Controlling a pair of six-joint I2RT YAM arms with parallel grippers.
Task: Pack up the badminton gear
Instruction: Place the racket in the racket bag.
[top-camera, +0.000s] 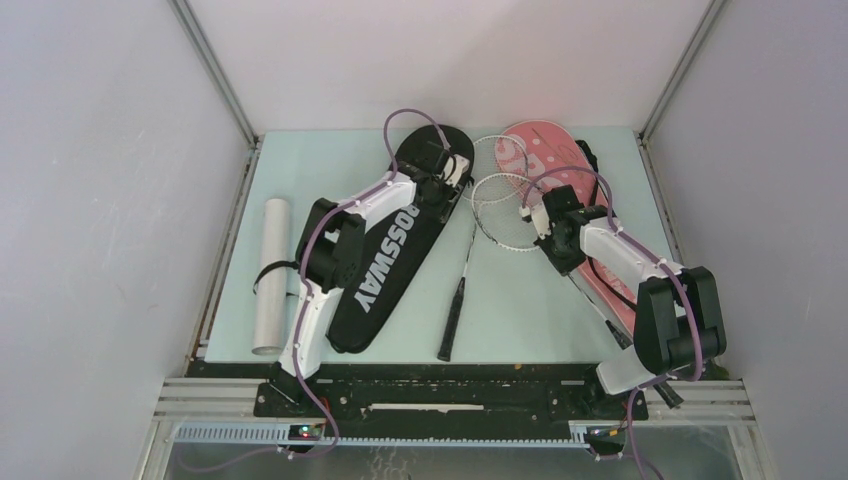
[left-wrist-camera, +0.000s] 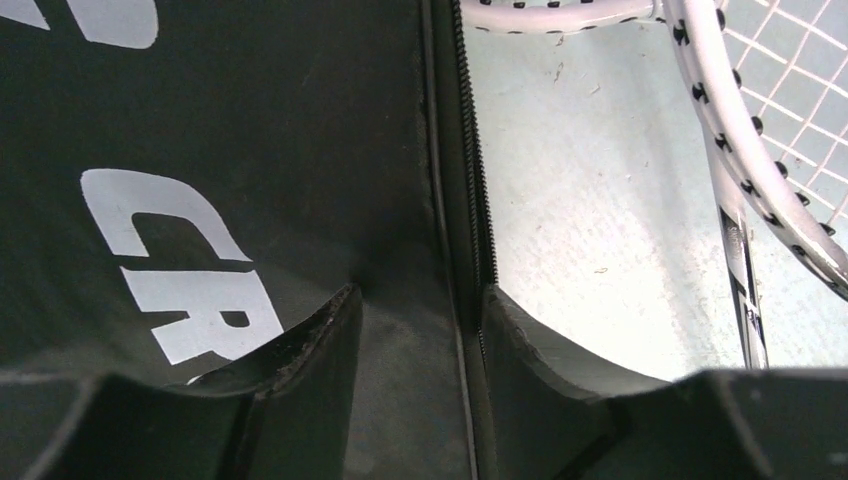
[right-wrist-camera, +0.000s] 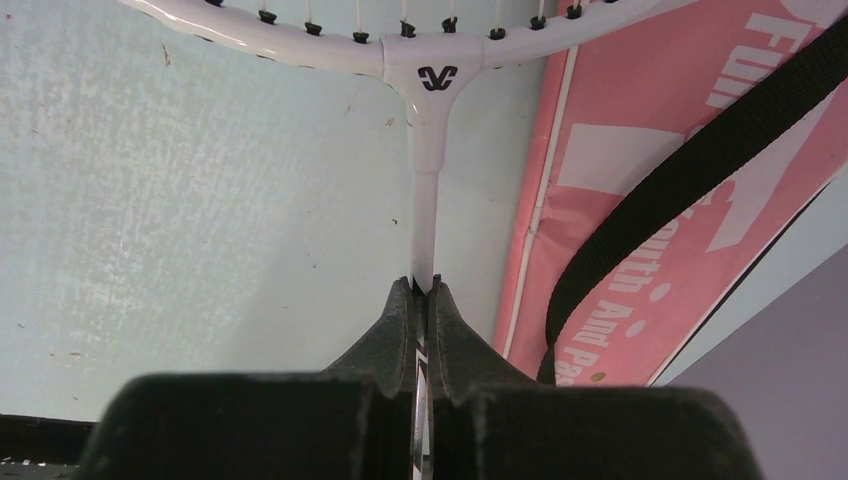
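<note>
Step now: getting the white racket (right-wrist-camera: 437, 80) ready to go into a cover.
Left side: the left jaws are spread apart over the zip edge of the black cover (top-camera: 385, 270), not pinching it.
Right side: the right jaws are pressed tight on the racket's thin shaft, just below its head.
Where things are: the black cover lies flat on the desk (top-camera: 520, 310), and the pink cover (top-camera: 550, 150) lies beside the held racket.
Next move: I think the left jaws must pinch the zip edge and lift it, so the racket head can slide in.
</note>
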